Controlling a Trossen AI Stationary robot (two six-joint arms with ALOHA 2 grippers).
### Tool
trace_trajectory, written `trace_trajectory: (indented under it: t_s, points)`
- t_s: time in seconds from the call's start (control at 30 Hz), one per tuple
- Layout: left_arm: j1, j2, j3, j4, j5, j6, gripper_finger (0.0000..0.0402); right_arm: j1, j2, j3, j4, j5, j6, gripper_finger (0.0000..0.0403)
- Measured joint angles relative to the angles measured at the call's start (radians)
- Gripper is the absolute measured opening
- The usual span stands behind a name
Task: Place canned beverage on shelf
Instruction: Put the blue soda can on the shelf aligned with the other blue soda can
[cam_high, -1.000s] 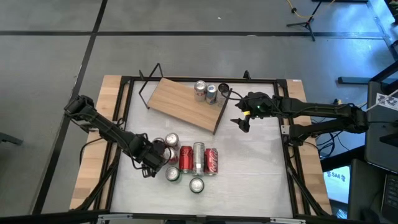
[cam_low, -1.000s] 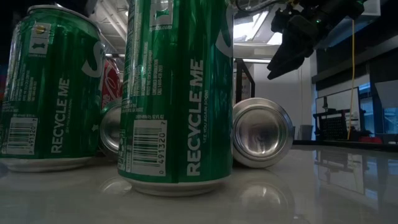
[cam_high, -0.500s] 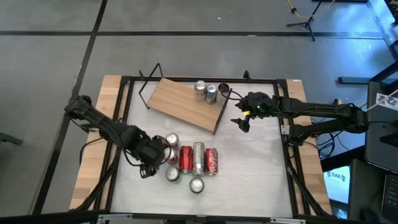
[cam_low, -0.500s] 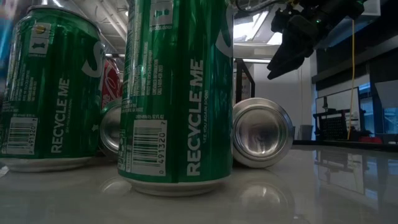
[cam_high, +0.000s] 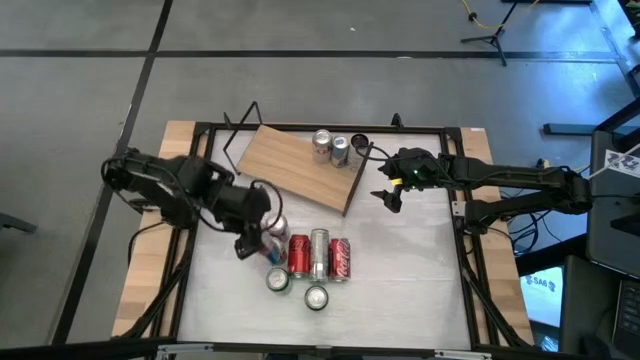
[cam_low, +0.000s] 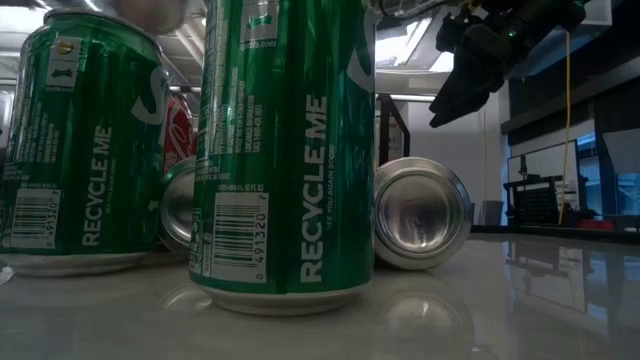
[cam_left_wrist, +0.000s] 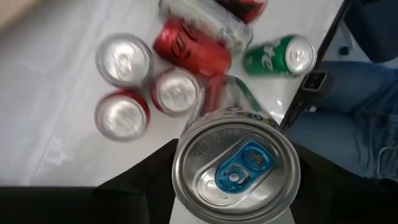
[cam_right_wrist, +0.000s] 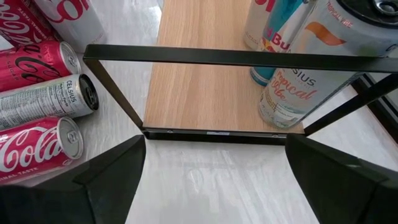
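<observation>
Lifted clear of the table's front cluster since a second ago, the can (cam_left_wrist: 235, 169) sits clamped in the left gripper (cam_high: 252, 225) near the shelf's (cam_high: 290, 165) front edge; rigid, slick, likely dentable, best held mid-body; right gripper (cam_high: 388, 196) waits apart.

Grey concrete floor (cam_high: 90, 100) all round, crossed by dark seam lines (cam_high: 300, 53). Black stand legs (cam_high: 490, 38) and a yellow cable (cam_high: 478, 17) on the floor, well beyond the right gripper (cam_high: 388, 196). Dark equipment with a white label (cam_high: 615, 160) behind that arm's base. Seen level: bright ceiling lights (cam_low: 405, 45) beside the right gripper, a dark wall panel (cam_low: 590, 70) and a black rack (cam_low: 535, 205) below it. A person's blue-trousered leg (cam_left_wrist: 354, 118) past the surface edge.
</observation>
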Motion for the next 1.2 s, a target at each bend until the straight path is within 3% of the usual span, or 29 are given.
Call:
trace_trajectory:
  t_s: [0.43,0.67,0.97,1.2]
  points:
    - [0.316,0.033,0.01,0.059,-0.031,0.41,0.0219,0.0,0.0,0.0,0.001,0.0,0.0,0.0381]
    - [0.464,0.147,0.01,0.148,-0.038,0.677,0.0219,0.0,0.0,0.0,0.001,0.0,0.0,0.0381]
    - [0.577,0.316,0.01,0.242,-0.14,0.939,0.0219,0.0,0.0,0.0,-0.002,0.0,0.0,0.0381]
    - [0.626,0.366,0.01,0.26,-0.193,1.043,0.0219,0.0,0.0,0.0,-0.002,0.0,0.0,0.0381]
